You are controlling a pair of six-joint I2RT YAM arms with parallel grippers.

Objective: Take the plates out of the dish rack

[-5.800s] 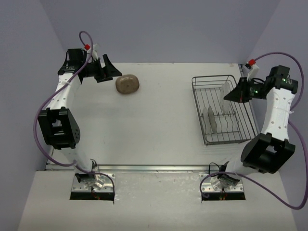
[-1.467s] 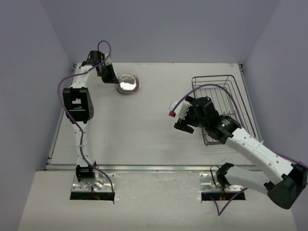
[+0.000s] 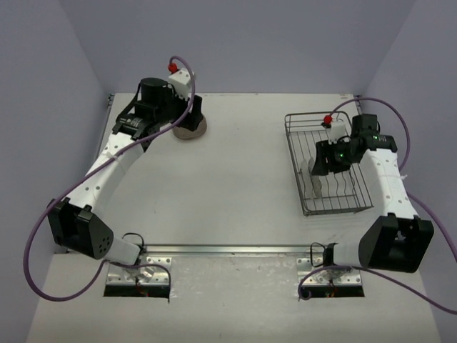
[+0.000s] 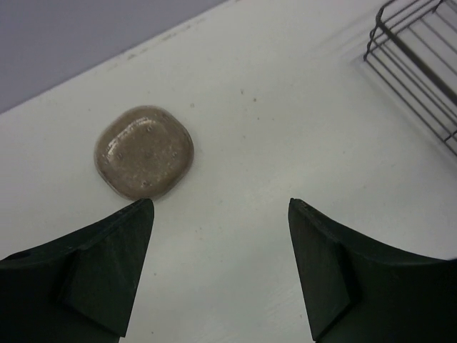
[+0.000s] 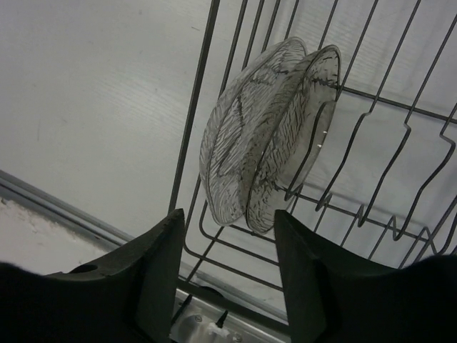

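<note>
Two clear ribbed plates (image 5: pixel 268 143) upright in silver wire dish rack (image 3: pixel 350 196), framed by parted jaws of right gripper (image 5: pixel 227 214), ungrasped; next, pinching one; left gripper (image 4: pixel 220 204) wide, empty.

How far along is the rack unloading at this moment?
Done: a tan plate lies on the table, outside the dish rack, with the open left gripper empty above it. In hand: the open right gripper reaches toward two clear plates standing together in the rack, not gripping yet. Left: both clear plates must come out; no other plates show in the rack.
</note>
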